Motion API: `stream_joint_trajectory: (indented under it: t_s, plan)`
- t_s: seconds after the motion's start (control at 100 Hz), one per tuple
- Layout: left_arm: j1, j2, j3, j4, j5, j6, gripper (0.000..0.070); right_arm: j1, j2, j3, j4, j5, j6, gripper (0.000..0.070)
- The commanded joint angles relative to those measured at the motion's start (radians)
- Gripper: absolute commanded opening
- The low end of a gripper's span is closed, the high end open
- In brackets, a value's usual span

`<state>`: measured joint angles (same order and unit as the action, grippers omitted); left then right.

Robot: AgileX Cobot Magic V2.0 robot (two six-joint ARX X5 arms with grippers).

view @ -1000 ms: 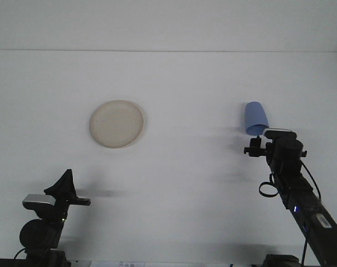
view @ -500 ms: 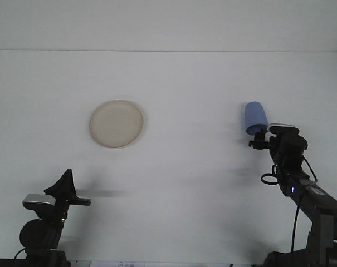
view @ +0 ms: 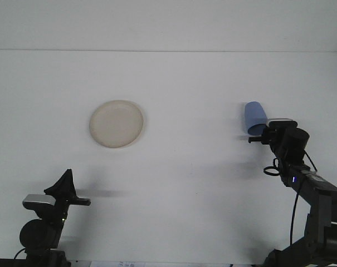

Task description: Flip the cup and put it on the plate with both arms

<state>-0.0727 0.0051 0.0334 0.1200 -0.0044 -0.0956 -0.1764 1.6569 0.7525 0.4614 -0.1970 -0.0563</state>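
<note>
A blue cup (view: 255,117) sits on the white table at the right, its wider end nearest me; whether it is upside down or tipped over I cannot tell. My right gripper (view: 261,135) is at the cup's near end, and the arm's wrist hides where the two meet. A round cream plate (view: 117,123) lies flat on the table at the left, with nothing on it. My left gripper (view: 66,187) stays low at the near left corner, well short of the plate.
The white table (view: 185,167) runs back to a far edge against a pale wall. The right arm's body and cables (view: 302,183) fill the near right corner.
My right arm has reached forward, bringing its gripper up to the cup's near end. The cup, the plate and the left arm have not moved.
</note>
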Motion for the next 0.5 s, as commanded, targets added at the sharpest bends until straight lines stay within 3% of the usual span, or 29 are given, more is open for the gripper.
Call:
stream_joint_trajectory:
  t_s: [0.0,0.28,0.49]
  plan:
    - [-0.002,-0.002,-0.019,0.012,0.001,0.001,0.0012,0.004,-0.01,0.015,-0.012,-0.017,-0.02,0.0]
    - [-0.002,-0.002,-0.019,0.012,0.001,0.001,0.0012,0.133,-0.326,0.035,-0.283,-0.011,-0.037,0.0]
    - [-0.002,-0.002,-0.019,0.012,0.001,0.001,0.0012,0.357,-0.469,0.328,-0.959,0.033,-0.042,0.0]
